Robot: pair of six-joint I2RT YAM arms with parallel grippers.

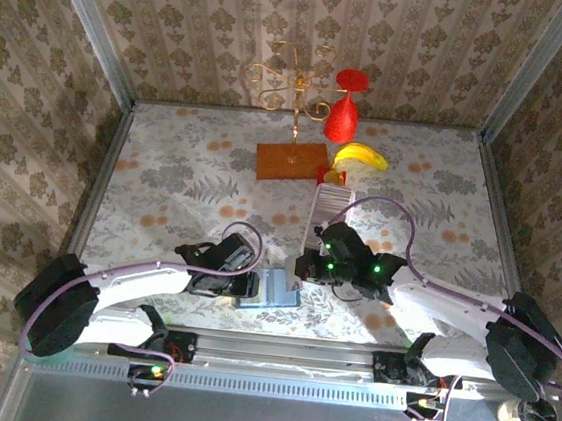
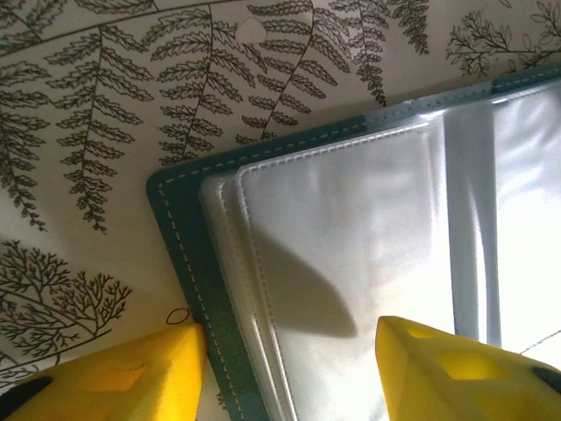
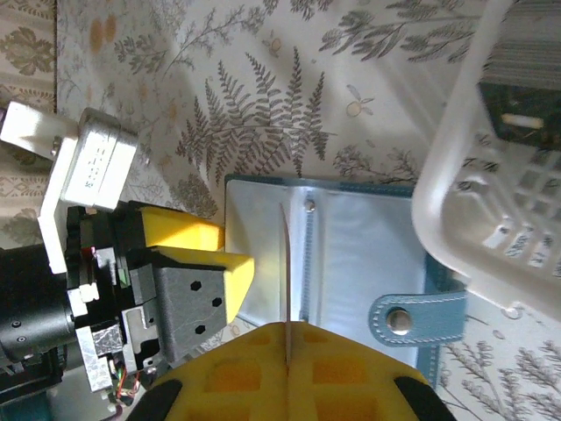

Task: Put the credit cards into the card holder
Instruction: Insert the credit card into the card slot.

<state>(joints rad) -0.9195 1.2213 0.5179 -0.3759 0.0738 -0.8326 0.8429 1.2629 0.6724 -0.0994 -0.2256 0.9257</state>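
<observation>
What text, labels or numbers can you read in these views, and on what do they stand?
No text is legible anywhere.
On the white block at the left arm's wrist: faint raised marks, too blurred to read.
On the card holder: no print visible.
On the credit card in the right gripper: seen edge-on, its faces are hidden.

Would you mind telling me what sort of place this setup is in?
Probably a staged robot test booth: patterned wallpaper panels in metal framing box in a floral-clothed table, with props like a yellow banana and gold wire candelabra.
</observation>
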